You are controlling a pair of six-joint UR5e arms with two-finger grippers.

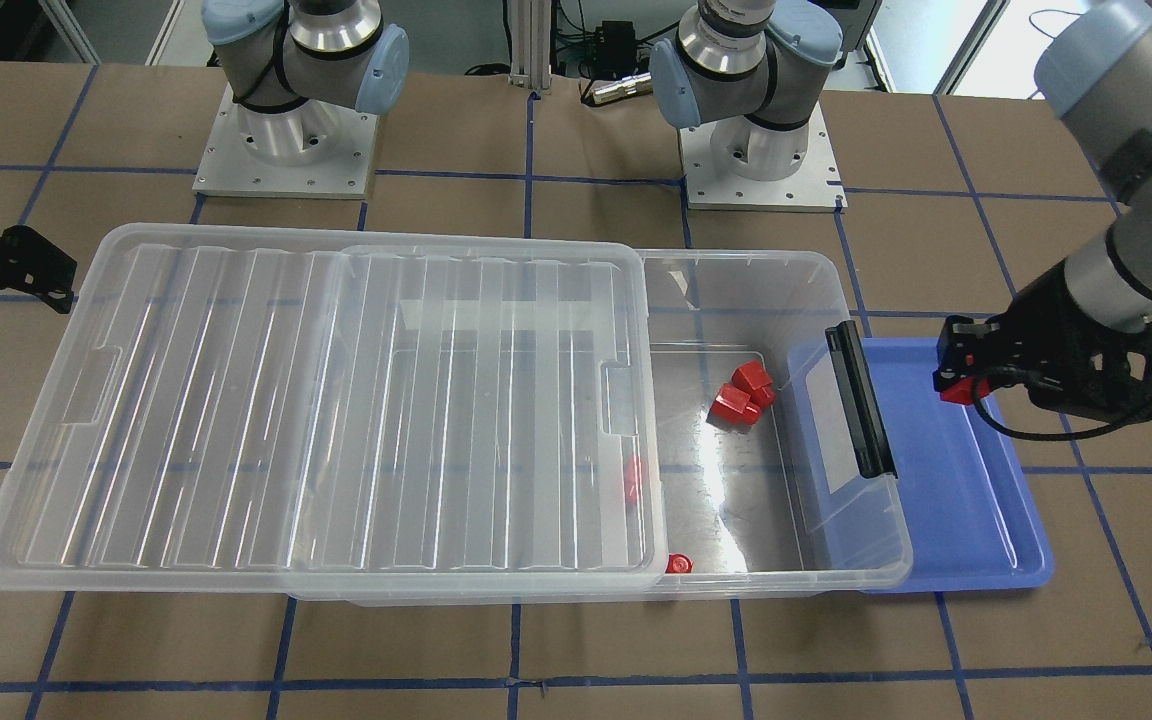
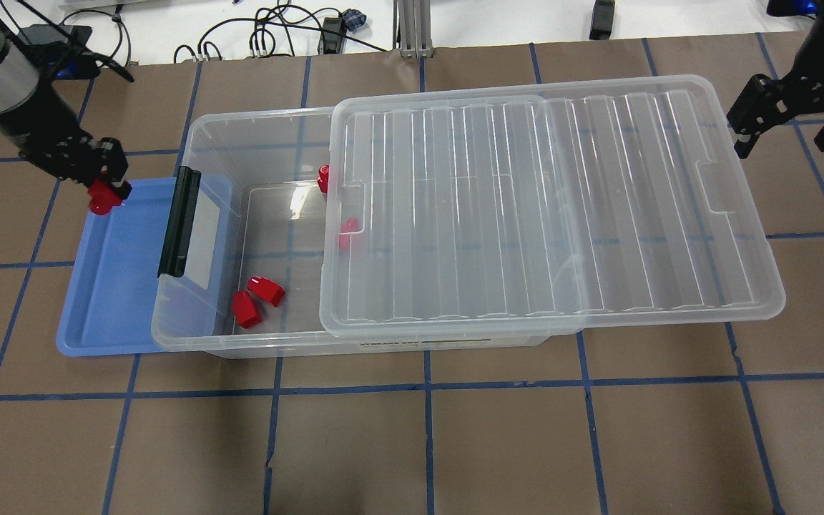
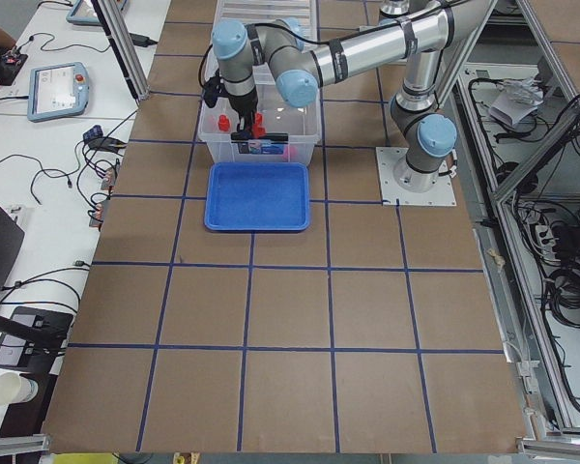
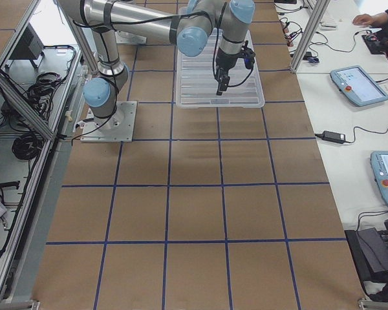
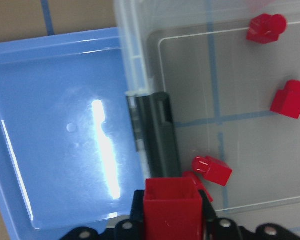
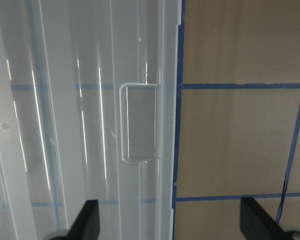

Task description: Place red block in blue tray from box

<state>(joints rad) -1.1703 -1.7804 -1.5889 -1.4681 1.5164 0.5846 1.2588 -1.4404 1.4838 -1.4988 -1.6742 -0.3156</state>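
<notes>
At the far left, the left gripper (image 2: 106, 187) is clamped on the red block (image 2: 101, 199) above the far-left corner of the blue tray (image 2: 108, 286), close to its raised rim. I judge the fetch from the box done, with only lowering and release left, best a little inward over the bare blue floor. Rightward, the box (image 2: 262, 114) overlaps the tray's right side at its black latch (image 2: 177, 222) and holds several spare red blocks (image 2: 246, 309). Its lid (image 2: 548, 207) sits offset to the right, and the right gripper (image 2: 787, 139) hangs beyond the lid's end, spread wide and empty.
</notes>
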